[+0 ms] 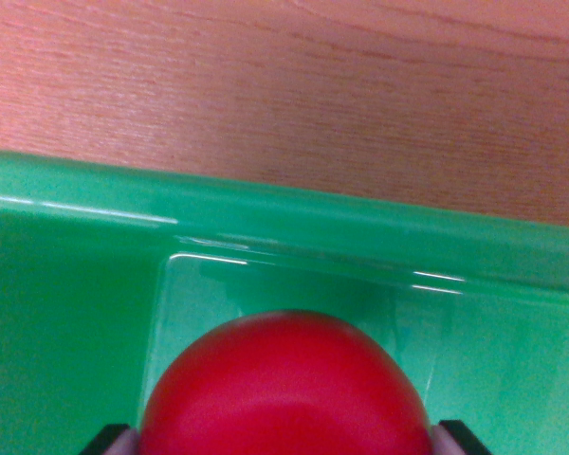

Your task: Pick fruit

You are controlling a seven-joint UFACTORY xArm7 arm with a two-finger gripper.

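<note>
No brand, label or writing to read anywhere in the wrist view.

Across the top, a wooden table (284, 85), reddish-brown with fine grain running roughly sideways. Below it, filling the lower two thirds, a glossy green bin (66, 313) with a rounded rim running from the wrist view's left edge, slightly downhill, to the wrist view's right. Bright streaks of reflected light along the rim and along the inner fold where wall meets floor. Inside, a paler green flat floor with a soft shadow just above the fruit.

In the bin, at the bottom centre, a smooth red fruit (284, 398), round on top, plain in colour, a faint lighter sheen low on its surface. Only the upper dome visible; the rest cut off by the bottom edge. Kind of fruit not clear from this close, blurred view. Impossible to tell whether resting on the bin floor or lifted off it.

Of the gripper (283, 438), only two small tips (117, 440) showing, one at each lower corner of the fruit, grey with dark edges, close against the fruit's sides on the wrist view's left and right. Spread as wide as the fruit and bracketing it; contact seemingly made on both sides, though a firm pinch not certain from so little of the tips in sight.
</note>
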